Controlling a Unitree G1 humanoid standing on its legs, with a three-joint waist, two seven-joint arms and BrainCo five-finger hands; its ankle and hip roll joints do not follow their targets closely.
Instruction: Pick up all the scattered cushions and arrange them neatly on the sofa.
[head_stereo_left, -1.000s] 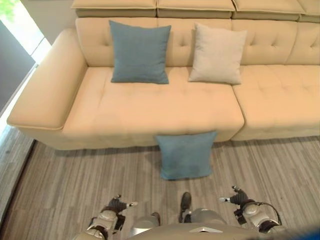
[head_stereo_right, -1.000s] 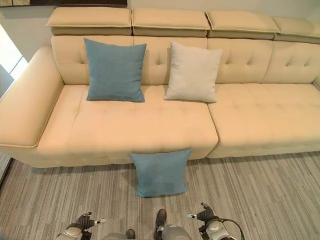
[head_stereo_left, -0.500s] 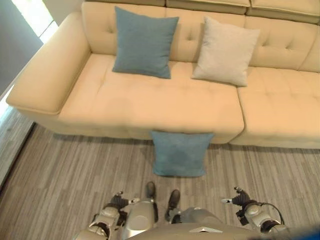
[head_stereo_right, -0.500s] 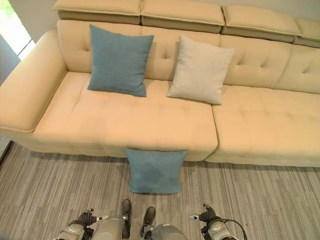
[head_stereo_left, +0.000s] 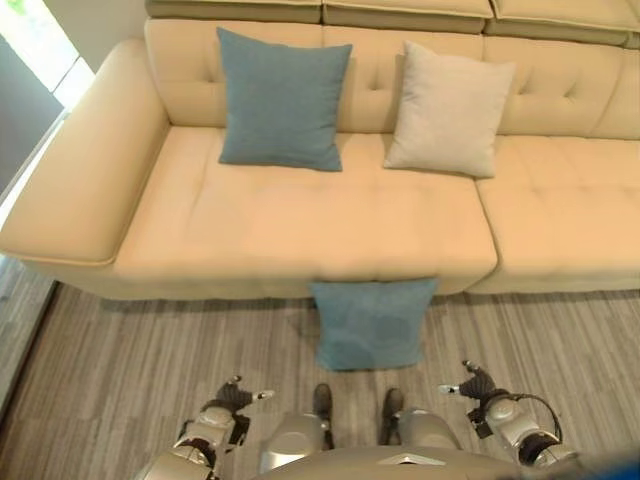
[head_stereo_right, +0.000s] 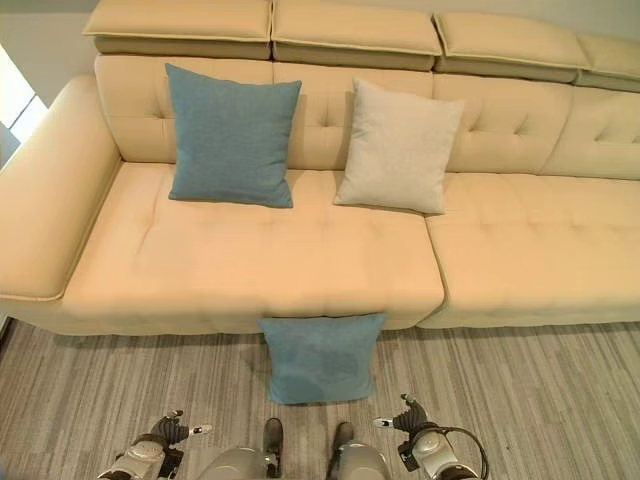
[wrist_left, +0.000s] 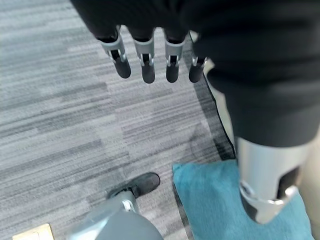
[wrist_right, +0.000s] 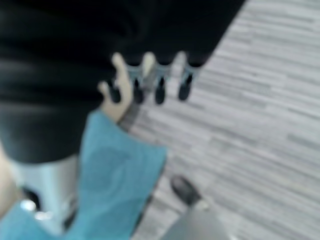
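Left eye view: left hand (head_stereo_left: 232, 398) and right hand (head_stereo_left: 476, 384) hang low, fingers straight, holding nothing. Just beyond, blue floor cushion (head_stereo_left: 372, 322) leans on the sofa (head_stereo_left: 300, 215) front edge; it looks soft and light, so grip both side edges. Blue cushion (head_stereo_left: 281, 98) and beige cushion (head_stereo_left: 448, 111) stand against the backrest.

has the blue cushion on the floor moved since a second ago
No. The blue cushion on the floor still leans against the sofa front below the seat seam; the whole view shifted, so the camera moved, not the cushion.
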